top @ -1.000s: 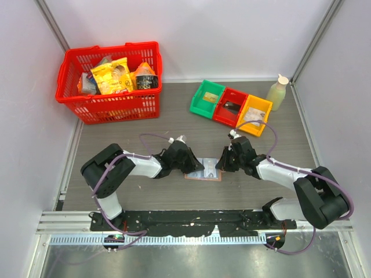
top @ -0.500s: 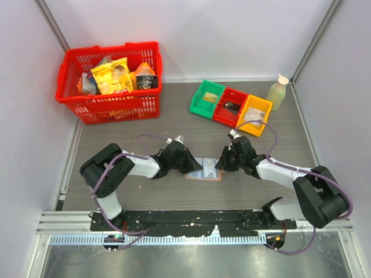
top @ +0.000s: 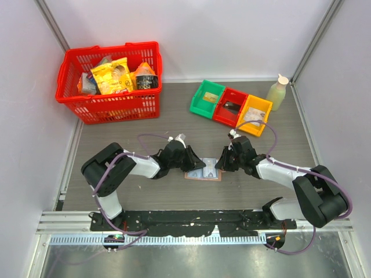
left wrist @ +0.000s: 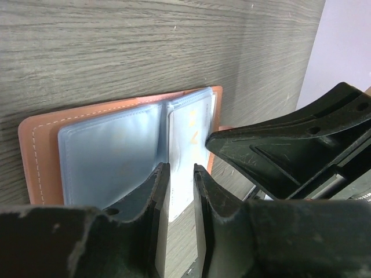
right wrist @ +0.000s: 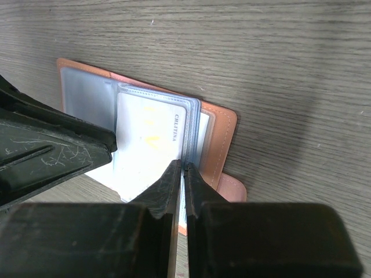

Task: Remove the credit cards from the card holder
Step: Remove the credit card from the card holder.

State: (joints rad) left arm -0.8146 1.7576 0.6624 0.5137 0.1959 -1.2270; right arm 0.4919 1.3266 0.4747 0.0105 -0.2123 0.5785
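both grippers at the open card holder, card in its sleeve

left gripper (left wrist: 179,169): jaws a narrow gap apart, tips down on the left half of the card holder (left wrist: 37,153), over the clear sleeve (left wrist: 110,156). a white strip of card shows in the gap; can't tell if the fingers touch it.

right gripper (right wrist: 183,165): jaws all but together, pinched on the edge of the sleeve stack at the right half of the card holder. the two grippers face each other across it, close but apart.

credit card (right wrist: 148,136): pale white, flat inside the sleeve, printed side up.

card holder lies open and flat on the wood-grain table (top: 174,124), pinkish-tan cover down, snap tab (right wrist: 232,188) sticking out on the right gripper's side.

beyond the card holder, away from the arm bases and to its right: green, red and yellow bins (top: 231,106) in a row, a bottle (top: 277,92) just past them. red basket (top: 110,72) with snack packs (top: 113,75) sits well apart, far left of the card holder.
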